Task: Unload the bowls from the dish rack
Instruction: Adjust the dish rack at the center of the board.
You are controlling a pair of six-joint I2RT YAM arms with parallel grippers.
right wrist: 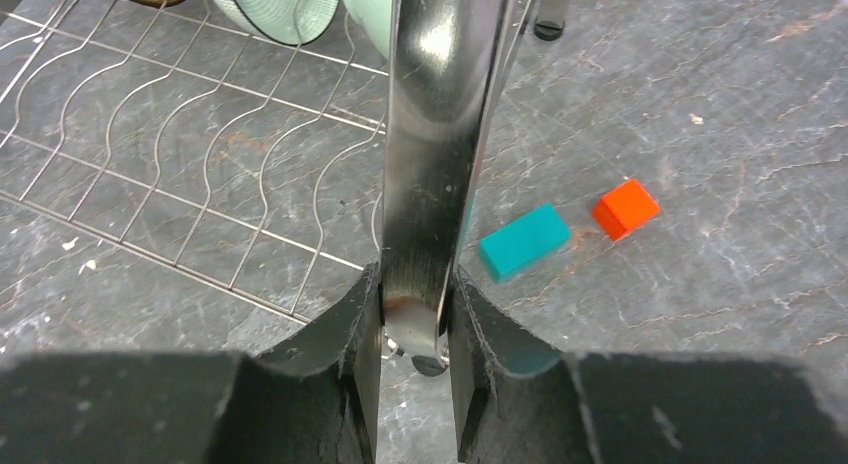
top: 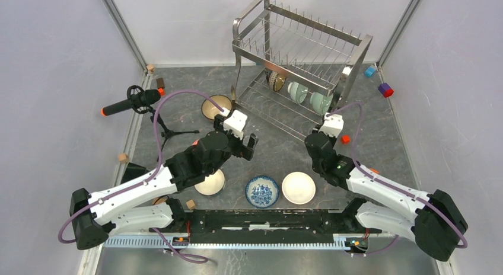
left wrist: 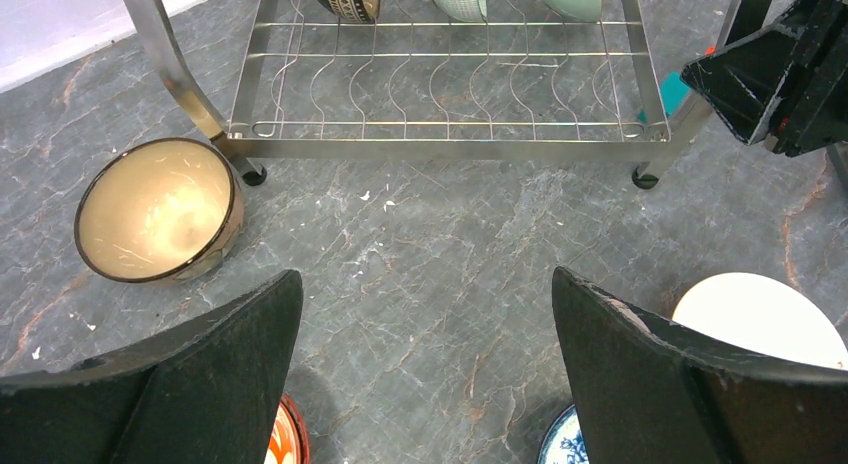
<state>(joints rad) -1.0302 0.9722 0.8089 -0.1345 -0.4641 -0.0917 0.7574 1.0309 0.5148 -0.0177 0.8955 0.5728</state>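
LIGHT bright, even, coming from above | SHADOWS soft and short on the table [top: 279,153], no hard edges | GLARE white streak down the dish rack [right wrist: 440,104] leg, right wrist view | FOCUS overhead crisp; wrist views' near foreground dark, slightly soft

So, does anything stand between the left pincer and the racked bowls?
Nothing loose. Only the rack's low front rail lies between the left pincer and the three bowls at the back of its lower shelf.

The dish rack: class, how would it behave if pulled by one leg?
Probably stiff: the dish rack is steel tube and wire. It may slide on its small feet, or tip, being tall. The bowls on its lower tier could shift.
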